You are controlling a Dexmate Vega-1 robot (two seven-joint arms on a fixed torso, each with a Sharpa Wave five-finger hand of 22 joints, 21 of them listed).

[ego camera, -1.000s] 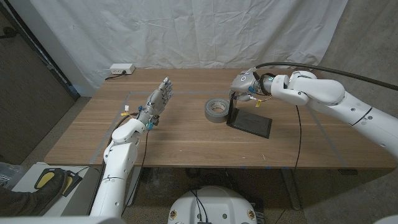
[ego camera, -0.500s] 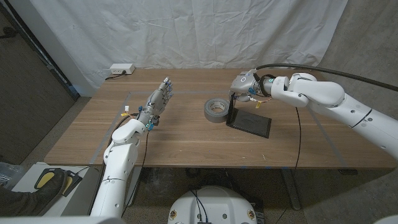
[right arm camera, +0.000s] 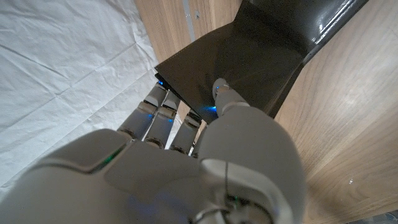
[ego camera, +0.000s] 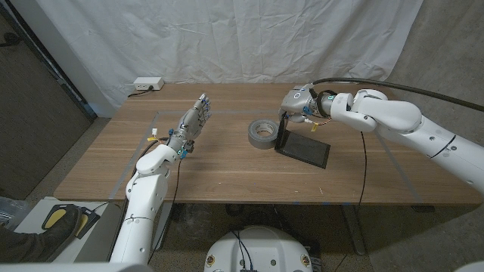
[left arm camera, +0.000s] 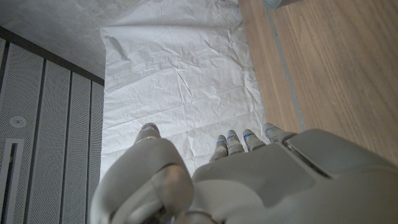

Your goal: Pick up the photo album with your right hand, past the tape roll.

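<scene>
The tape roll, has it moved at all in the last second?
No. In the head view the tape roll sits at the same spot on the table, just left of the photo album that the right hand grips.

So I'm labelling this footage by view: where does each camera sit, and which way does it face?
Head view: on the robot's head, looking down at the table; both arms, left hand, right hand, tape roll, photo album.
Left wrist view: on the left wrist, facing along the left hand toward the white sheet.
Right wrist view: on the right wrist, facing the right hand gripping the album's raised cover.
Shared: head and right wrist views both show the album.
</scene>
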